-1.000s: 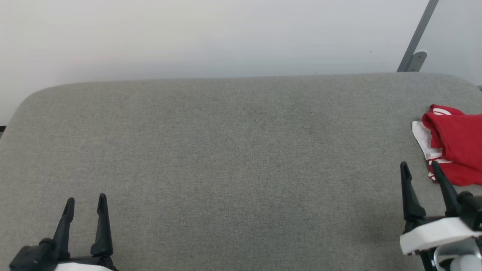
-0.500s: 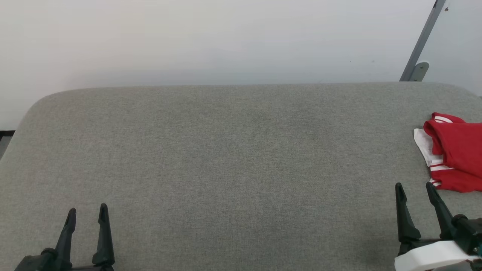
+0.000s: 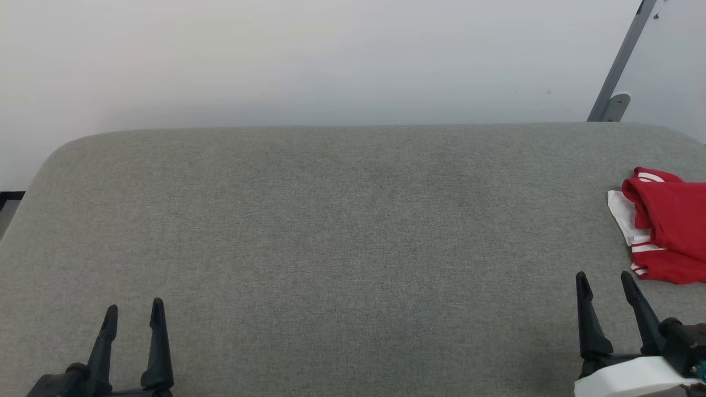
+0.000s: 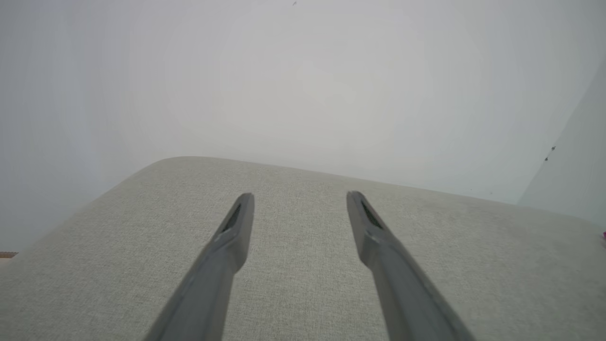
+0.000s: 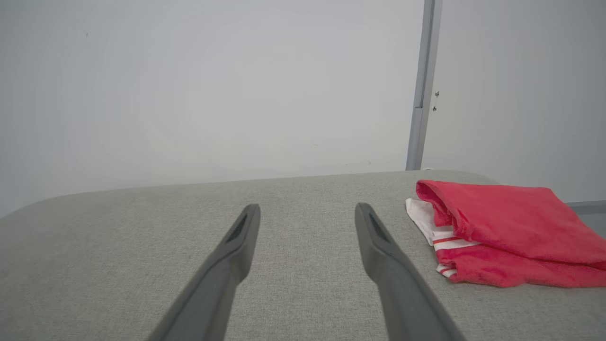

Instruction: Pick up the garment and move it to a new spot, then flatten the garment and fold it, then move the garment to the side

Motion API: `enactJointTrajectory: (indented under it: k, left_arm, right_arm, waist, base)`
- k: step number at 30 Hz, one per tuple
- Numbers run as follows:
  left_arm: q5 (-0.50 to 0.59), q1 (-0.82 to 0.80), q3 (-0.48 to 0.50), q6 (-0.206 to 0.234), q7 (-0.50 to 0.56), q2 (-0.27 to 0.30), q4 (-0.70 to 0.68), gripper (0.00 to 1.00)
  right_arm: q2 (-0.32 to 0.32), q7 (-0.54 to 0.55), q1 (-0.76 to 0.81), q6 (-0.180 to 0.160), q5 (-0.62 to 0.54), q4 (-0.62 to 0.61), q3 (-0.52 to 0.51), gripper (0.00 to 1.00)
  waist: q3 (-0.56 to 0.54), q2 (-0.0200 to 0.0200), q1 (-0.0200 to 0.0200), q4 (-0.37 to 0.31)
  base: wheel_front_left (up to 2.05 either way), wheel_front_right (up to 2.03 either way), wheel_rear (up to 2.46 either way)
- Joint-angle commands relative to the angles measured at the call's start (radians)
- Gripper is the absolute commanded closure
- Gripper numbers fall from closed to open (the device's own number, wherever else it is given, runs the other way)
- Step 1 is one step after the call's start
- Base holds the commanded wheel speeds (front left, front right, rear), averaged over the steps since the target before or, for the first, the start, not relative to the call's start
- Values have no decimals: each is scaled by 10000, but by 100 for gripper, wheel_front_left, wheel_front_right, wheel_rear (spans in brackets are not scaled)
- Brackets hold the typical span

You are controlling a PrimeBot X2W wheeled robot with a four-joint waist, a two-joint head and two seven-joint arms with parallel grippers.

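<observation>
Before a pale wall (image 3: 331, 55), grey upholstery (image 3: 331, 231).

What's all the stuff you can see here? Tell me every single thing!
garment: one, red with white striped trim, folded, at the padded surface's far right
padded surface: one, grey fabric, across the middle
wall: one, pale white, behind the padded surface
metal post: one, grey, slanting at upper right
left gripper: one, black fingers, open and empty, lower left
right gripper: one, black fingers, open and empty, lower right, near the garment
</observation>
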Motion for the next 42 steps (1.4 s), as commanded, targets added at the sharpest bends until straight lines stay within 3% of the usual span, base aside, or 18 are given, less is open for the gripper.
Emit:
enactJointTrajectory:
  k: [1,4,5,9,22,42]
  left_arm:
    - [-70,58,-22,-32,-53,-19,-41,0]
    - [-32,43,38,-32,-53,-31,-78,0]
    - [-40,0,19,0,0,-27,-59,100]
    - [-166,-17,-4,2,58,-160,228,100]
    - [-2626,-523,0,-5,741,-241,557,100]
    - [-5481,-1112,13,-14,1552,-338,947,100]
  right_arm:
    - [46,58,86,-3,-10,-39,-24,0]
    - [73,73,97,-3,-24,-65,-43,0]
    - [54,59,13,0,-13,-38,-12,100]
    - [114,114,66,0,115,266,7,100]
    - [159,692,-317,0,2719,508,-23,100]
    - [218,1351,-760,0,5769,791,-36,100]
  waist:
    - [-7,-1,0,0]
    - [-13,-1,0,-3]
    - [-13,-1,0,-3]
    - [-14,-1,0,-5]
    - [6,-1,0,-31]
    - [35,-1,0,-70]
  base:
    - [0,0,0]
    - [0,0,0]
    - [0,0,0]
    - [0,0,0]
    - [0,0,0]
    - [0,0,0]
